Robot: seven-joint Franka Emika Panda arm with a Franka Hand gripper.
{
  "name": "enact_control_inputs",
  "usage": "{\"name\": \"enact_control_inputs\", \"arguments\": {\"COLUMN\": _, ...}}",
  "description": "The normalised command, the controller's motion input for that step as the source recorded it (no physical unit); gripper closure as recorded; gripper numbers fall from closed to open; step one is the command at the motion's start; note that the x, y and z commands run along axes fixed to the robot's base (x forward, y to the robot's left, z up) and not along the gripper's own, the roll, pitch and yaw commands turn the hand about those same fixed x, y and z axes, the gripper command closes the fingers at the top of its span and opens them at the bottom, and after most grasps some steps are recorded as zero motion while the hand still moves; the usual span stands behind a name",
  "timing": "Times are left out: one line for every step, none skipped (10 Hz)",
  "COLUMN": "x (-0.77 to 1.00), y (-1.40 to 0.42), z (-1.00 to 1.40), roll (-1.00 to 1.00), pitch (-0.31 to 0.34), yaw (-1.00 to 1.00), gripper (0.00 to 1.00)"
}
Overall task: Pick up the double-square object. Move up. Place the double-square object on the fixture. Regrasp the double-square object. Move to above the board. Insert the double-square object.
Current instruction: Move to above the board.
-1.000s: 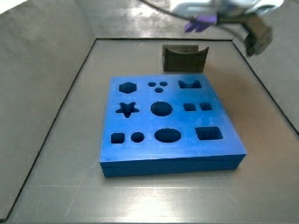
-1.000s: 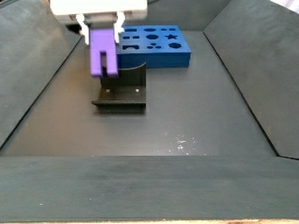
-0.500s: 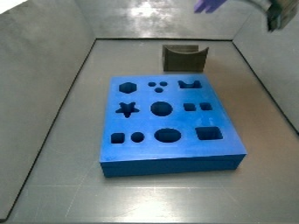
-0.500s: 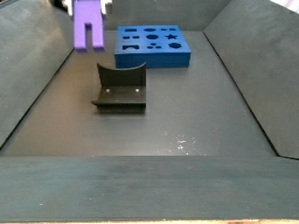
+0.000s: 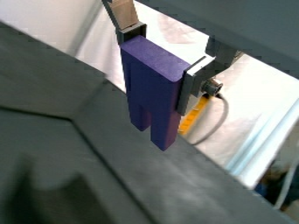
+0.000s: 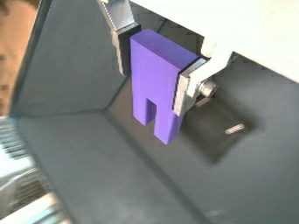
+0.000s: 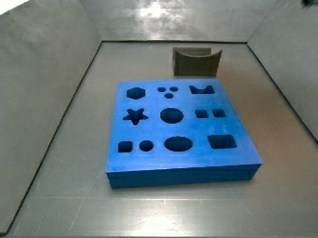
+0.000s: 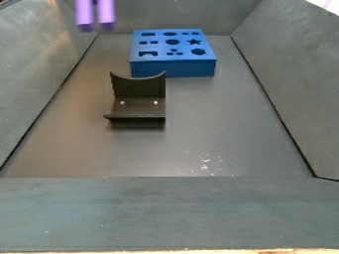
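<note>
My gripper (image 5: 162,61) is shut on the double-square object (image 5: 152,98), a purple block with a slot splitting its lower end into two legs. Both wrist views show the silver fingers (image 6: 190,86) clamping its upper sides, gripper (image 6: 156,68) high above the floor. In a side view only the legs of the double-square object (image 8: 95,12) show at the upper edge, above and behind the fixture (image 8: 137,99); the gripper itself is cut off there. The fixture (image 7: 196,61) stands in front of the blue board (image 7: 180,130), empty. The board (image 8: 172,52) also shows in the far part of that view.
Grey sloping walls (image 7: 50,102) enclose the dark floor (image 8: 199,149) on all sides. A small pale speck (image 8: 203,159) lies on the floor in front of the fixture.
The gripper has risen with the double-square object from just above the fixture, leaving one side view entirely and nearly leaving the other.
</note>
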Motion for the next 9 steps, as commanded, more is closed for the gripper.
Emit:
{"name": "enact_control_inputs", "arguments": {"x": -0.98, "y": -1.00, "z": 0.50, "roll": -1.00, "pitch": -0.094, "yaw": -0.10, "gripper": 1.00}}
{"name": "enact_control_inputs", "arguments": {"x": -1.00, "y": -0.99, "z": 0.49, "roll": -1.00, "pitch": -0.103, "yaw": -0.10, "gripper": 1.00}}
{"name": "enact_control_inputs", "arguments": {"x": -1.00, "y": -0.98, "z": 0.49, "roll": -1.00, "pitch": -0.110, "yaw": -0.11, "gripper": 1.00}}
{"name": "enact_control_inputs", "arguments": {"x": -1.00, "y": -0.96, "z": 0.49, "roll": -1.00, "pitch": -0.101, "yaw": -0.12, "gripper": 1.00}}
{"name": "enact_control_inputs", "arguments": {"x": -1.00, "y": -0.93, "z": 0.48, "roll": -1.00, "pitch": -0.102, "yaw": -0.13, "gripper": 1.00}}
{"name": "enact_control_inputs", "arguments": {"x": -1.00, "y": -0.90, "z": 0.47, "roll": -1.00, "pitch": -0.103, "yaw": -0.13, "gripper": 1.00}}
{"name": "enact_control_inputs", "arguments": {"x": -0.83, "y": -0.68, "z": 0.36, "roll": -1.00, "pitch": -0.103, "yaw": -0.14, "gripper": 1.00}}
{"name": "enact_control_inputs", "arguments": {"x": -0.56, "y": -0.42, "z": 0.23, "roll": -1.00, "pitch": -0.101, "yaw": -0.14, "gripper": 1.00}}
{"name": "enact_control_inputs", "arguments": {"x": -0.26, "y": -0.15, "z": 0.08, "roll": -1.00, "pitch": -0.087, "yaw": -0.13, "gripper": 1.00}}
